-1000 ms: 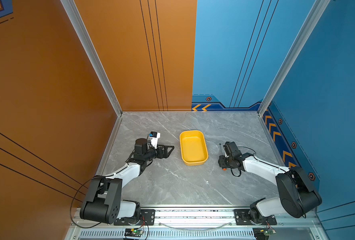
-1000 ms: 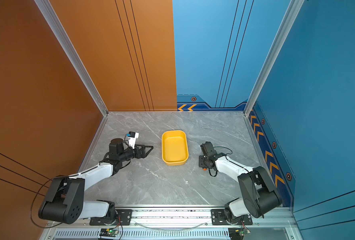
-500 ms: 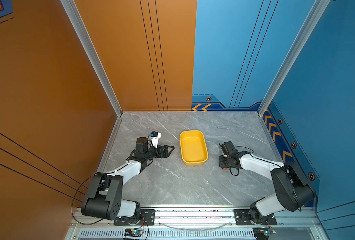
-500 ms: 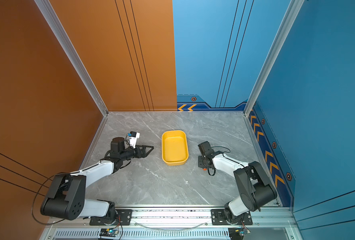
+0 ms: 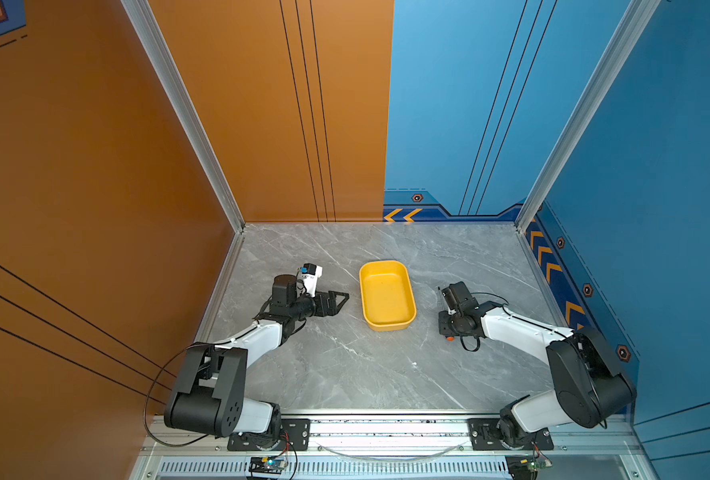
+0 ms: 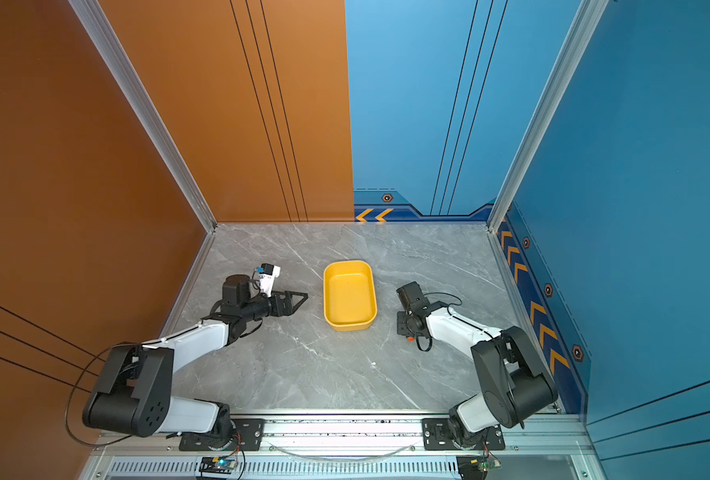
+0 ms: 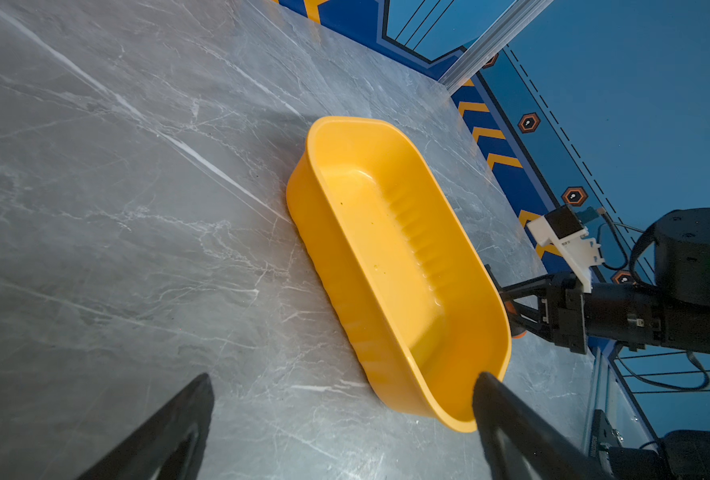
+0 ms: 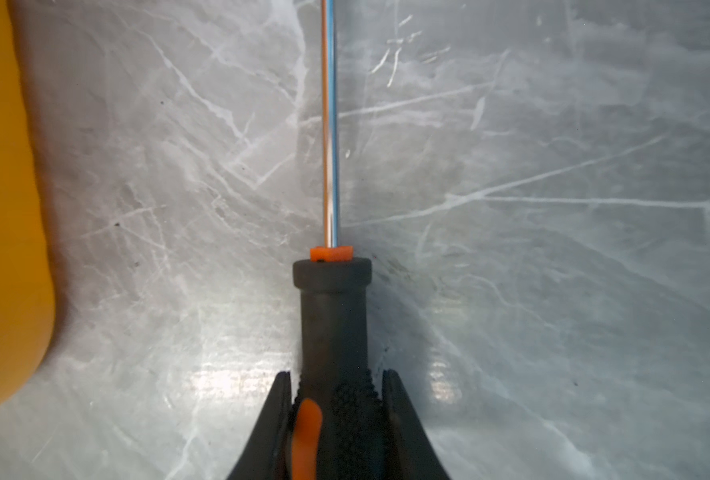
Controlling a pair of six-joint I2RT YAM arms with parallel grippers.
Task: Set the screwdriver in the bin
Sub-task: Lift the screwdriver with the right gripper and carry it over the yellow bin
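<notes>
The screwdriver (image 8: pixel 331 316) lies on the grey table to the right of the bin, its thin shaft (image 8: pixel 329 124) pointing to the back of the table. My right gripper (image 8: pixel 336 376) is shut on its black-and-orange handle. In both top views the right gripper (image 5: pixel 446 325) (image 6: pixel 405 325) covers most of the tool; only the orange handle end (image 5: pixel 450 338) (image 6: pixel 409 338) and a bit of shaft show. The yellow bin (image 5: pixel 386 295) (image 6: pixel 349 297) (image 7: pixel 386 232) stands empty mid-table. My left gripper (image 5: pixel 338 301) (image 6: pixel 299 300) (image 7: pixel 343 380) hovers open just left of the bin, holding nothing.
An orange wall (image 5: pixel 95 208) bounds the table on the left and a blue wall (image 5: pixel 657 208) on the right. A metal rail (image 5: pixel 386 424) with both arm bases runs along the front edge. The bin's side (image 8: pixel 4 208) lies close beside the held screwdriver.
My right gripper has closed from partly open onto the screwdriver's handle. The left arm has hardly moved.
</notes>
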